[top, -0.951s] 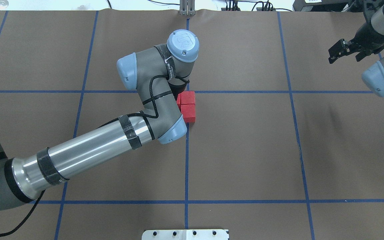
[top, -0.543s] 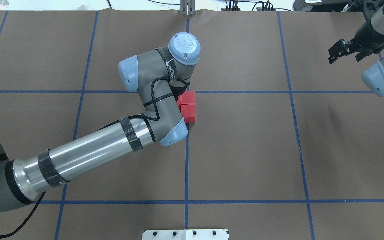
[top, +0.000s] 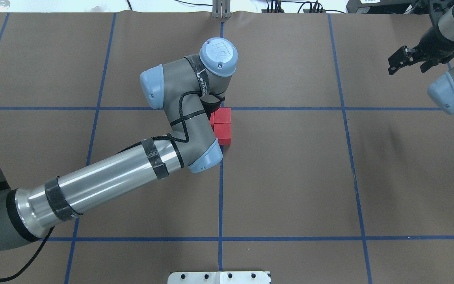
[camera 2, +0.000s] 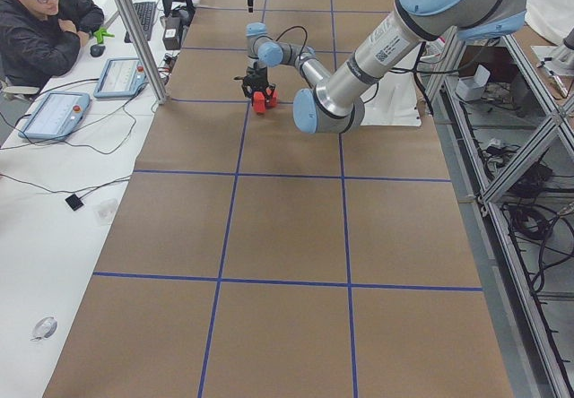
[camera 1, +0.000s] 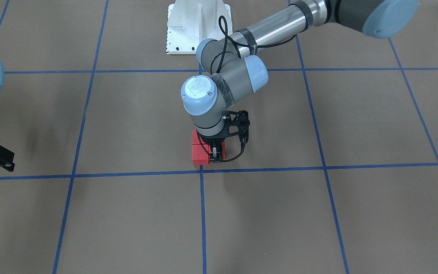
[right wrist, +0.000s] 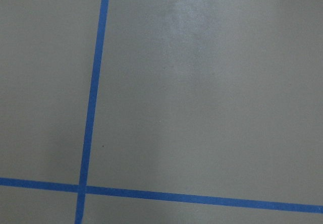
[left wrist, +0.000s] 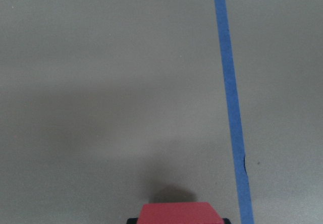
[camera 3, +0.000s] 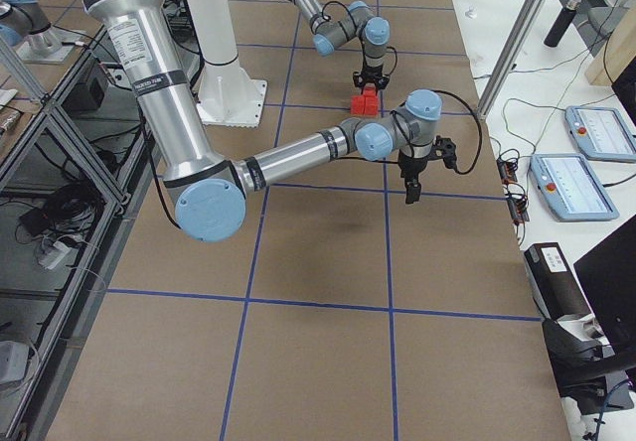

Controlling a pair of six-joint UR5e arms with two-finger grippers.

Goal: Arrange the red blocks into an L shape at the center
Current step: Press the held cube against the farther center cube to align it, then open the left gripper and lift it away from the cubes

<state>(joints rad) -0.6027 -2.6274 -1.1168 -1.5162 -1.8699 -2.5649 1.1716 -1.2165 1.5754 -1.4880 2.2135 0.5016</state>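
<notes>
Left gripper (camera 1: 215, 153): lowered to the table, fingers closed on third cube.
Small matte red cubes (top: 223, 128): three, touching, just robot-side of centre blue-tape crossing (camera 1: 201, 171). Two form a column; third cube (camera 1: 222, 150) sits beside the one nearer the crossing.
Right gripper (top: 391, 66): fingers apart, empty, well apart from the cubes.

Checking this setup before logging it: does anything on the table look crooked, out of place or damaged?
Nothing stands out. The red blocks sit flush together, square to the tape lines, right beside the center, with the left gripper down at them. No damage or spill shows.
</notes>
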